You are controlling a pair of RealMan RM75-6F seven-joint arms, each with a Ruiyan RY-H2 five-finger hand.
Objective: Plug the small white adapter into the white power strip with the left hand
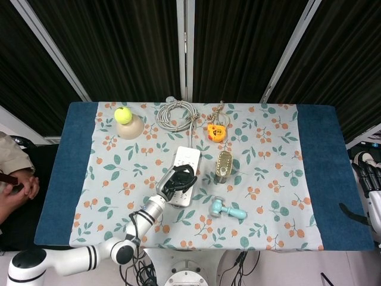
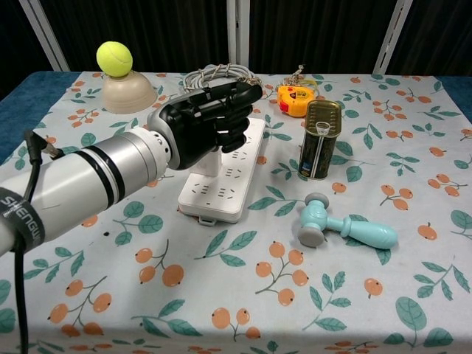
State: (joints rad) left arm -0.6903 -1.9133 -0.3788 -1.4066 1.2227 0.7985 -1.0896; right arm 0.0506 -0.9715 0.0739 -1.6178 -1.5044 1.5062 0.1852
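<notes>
The white power strip [image 2: 228, 181] [image 1: 184, 171] lies lengthwise in the middle of the floral cloth, its grey cord [image 2: 215, 74] coiled at the far end. My left hand [image 2: 205, 124] [image 1: 176, 182], black, hovers just over the strip's middle with its fingers curled around the small white adapter [image 2: 209, 161]. Only the adapter's lower part shows below the palm, close to the sockets; whether its pins touch them is hidden. My right hand [image 1: 370, 185] hangs off the table's right edge, mostly cut off by the frame.
A gold can [image 2: 319, 139] stands right of the strip, a teal toy hammer [image 2: 341, 228] in front of it. An orange tape measure [image 2: 295, 99] lies behind. A tennis ball [image 2: 114, 58] sits on an upturned bowl [image 2: 127, 91] at the far left.
</notes>
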